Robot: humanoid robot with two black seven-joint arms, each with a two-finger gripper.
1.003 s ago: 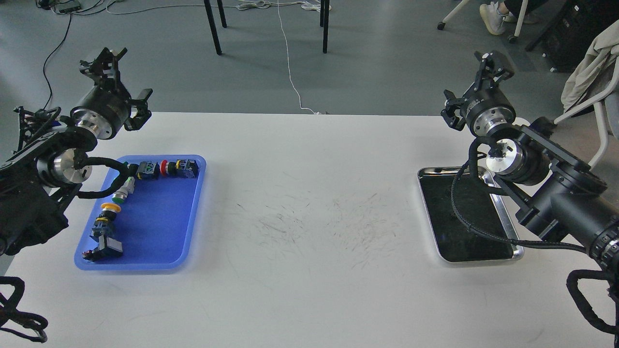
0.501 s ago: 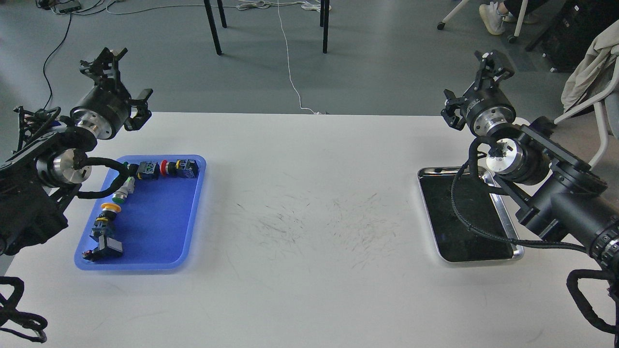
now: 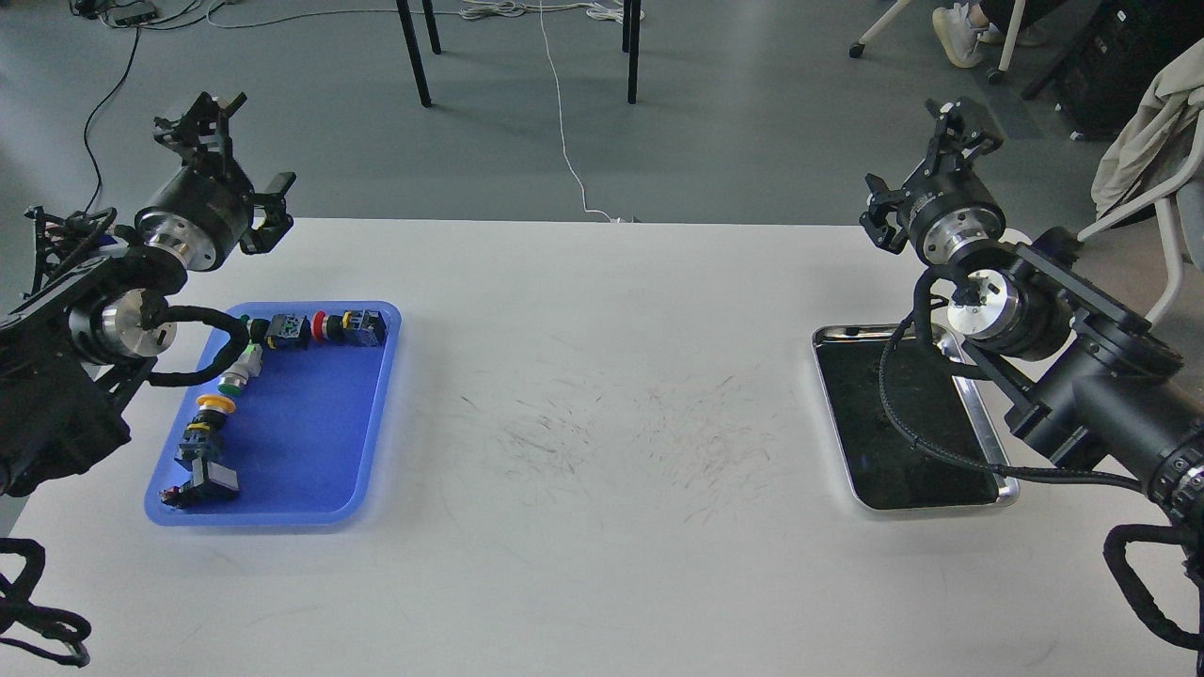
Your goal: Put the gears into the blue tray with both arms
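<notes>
Seemingly before any pickup, both tools [image 3: 230, 160] [image 3: 926, 165] hovered spread and empty, with small parts in plain view in the blue tray [image 3: 310, 442].

This looks like a lab or test room where robots are tried out. A big white table [image 3: 602, 451] with many small scratch marks stands on a plain grey floor [image 3: 734, 122], and loose cables [image 3: 564, 122] run across that floor. Black table legs [image 3: 414, 52] and a rolling chair [image 3: 1011, 38] stand behind, with a coat [image 3: 1143, 127] over another chair.
</notes>
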